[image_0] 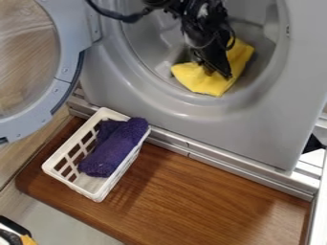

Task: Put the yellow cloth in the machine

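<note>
Camera view: at the top, the gripper [217, 72] hangs down into the round mouth of the machine [214, 131], its lower end against the yellow cloth [209, 86]. How far the jaws stand open, and whether they have hold of the cloth, I cannot tell. The cloth is inside the opening, low down; it is rumpled and spreads out to both sides of the gripper, with one part reaching up on the right and a corner pointing down near the lower rim. Above it is the black arm [198, 21], coming in from the top edge, and a black cable [118, 16] curves in beside it from the upper left. The door [67, 28] of the machine is swung open at the left, pale wood grain visible through its round window [24, 57]. Below the machine, left of the middle, a white basket [98, 195] with slatted sides sits at a slant on a brown wooden board [191, 191]. A purple towel [114, 152] lies bunched lengthwise in the basket, its upper end at the rim. Metal rails [243, 173] run between the machine and the board.
</note>
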`<state>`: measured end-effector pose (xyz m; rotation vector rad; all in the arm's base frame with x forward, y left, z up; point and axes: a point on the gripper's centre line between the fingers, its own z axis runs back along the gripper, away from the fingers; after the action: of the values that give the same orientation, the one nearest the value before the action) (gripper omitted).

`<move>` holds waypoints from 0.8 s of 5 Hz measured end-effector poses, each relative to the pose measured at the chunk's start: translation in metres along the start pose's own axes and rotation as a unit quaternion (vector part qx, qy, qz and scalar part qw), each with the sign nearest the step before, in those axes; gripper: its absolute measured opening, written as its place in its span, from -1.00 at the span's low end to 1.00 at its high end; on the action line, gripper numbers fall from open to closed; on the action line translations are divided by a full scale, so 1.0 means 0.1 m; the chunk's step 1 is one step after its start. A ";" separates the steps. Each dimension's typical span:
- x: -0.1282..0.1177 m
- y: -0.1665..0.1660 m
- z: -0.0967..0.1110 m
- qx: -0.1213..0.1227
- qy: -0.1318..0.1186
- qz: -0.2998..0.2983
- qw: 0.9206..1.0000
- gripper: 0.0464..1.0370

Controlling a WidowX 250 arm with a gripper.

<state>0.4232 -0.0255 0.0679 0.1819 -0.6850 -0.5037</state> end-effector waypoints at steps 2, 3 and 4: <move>0.16 0.10 0.35 0.015 -0.036 0.000 0.999 0.75; 0.20 0.13 0.58 0.027 -0.057 0.008 0.998 0.95; 0.12 0.03 0.79 0.012 -0.044 0.017 0.999 0.94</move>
<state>0.3813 -0.0290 0.1364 0.1708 -0.7785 -0.4722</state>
